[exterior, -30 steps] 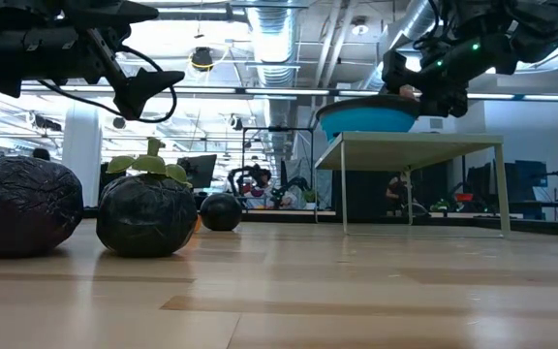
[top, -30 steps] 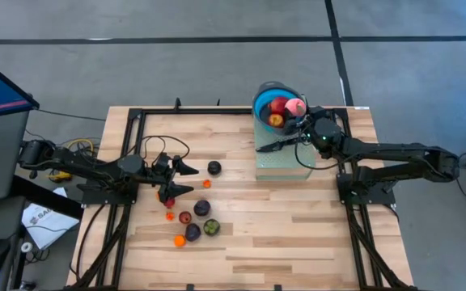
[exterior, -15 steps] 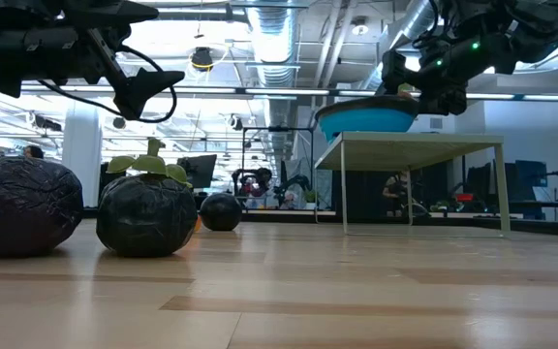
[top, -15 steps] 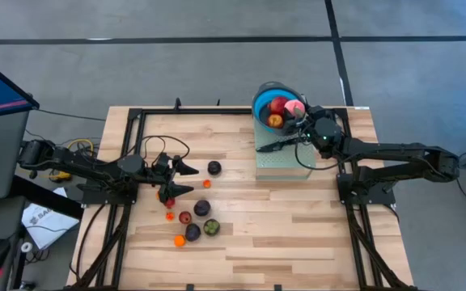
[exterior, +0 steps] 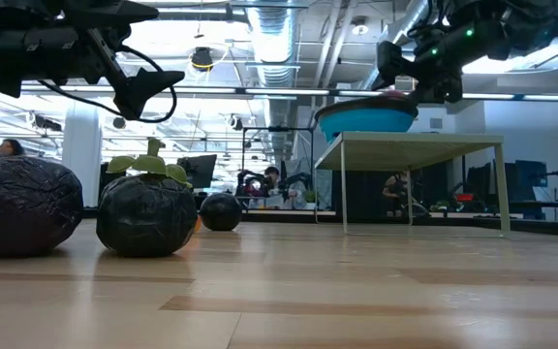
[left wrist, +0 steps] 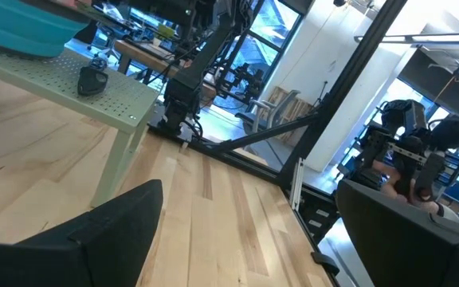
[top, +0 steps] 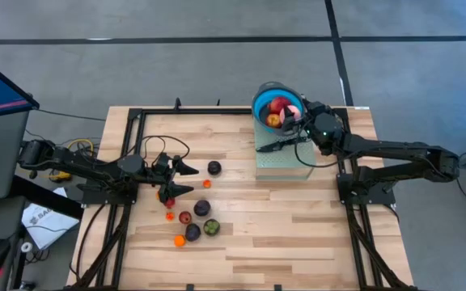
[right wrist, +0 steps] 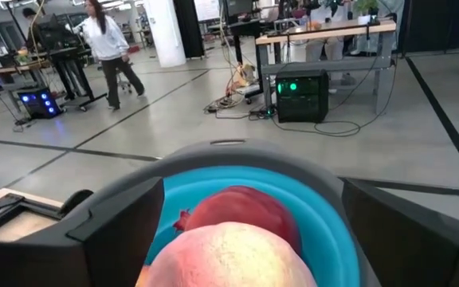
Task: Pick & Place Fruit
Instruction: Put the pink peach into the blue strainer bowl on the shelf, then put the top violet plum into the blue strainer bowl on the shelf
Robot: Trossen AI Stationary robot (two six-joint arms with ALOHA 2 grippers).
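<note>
Pink fruit (top: 292, 111) now down in blue bowl (top: 262, 94) beside red pieces; one second ago it rode at bowl's 3 o'clock rim. Right gripper (top: 305, 119) fingers wide, empty, drop looks done. Left gripper (top: 186, 178) wide, empty, unmoved, loose fruit (top: 201, 208) at its 5 o'clock. Black knife (top: 277, 143) lies on stand (top: 281, 166) at bowl's 6 o'clock, clear of path.

Both arms outstretched (left pincer (top: 186, 179) and right pincer (top: 298, 121) agape).
</note>
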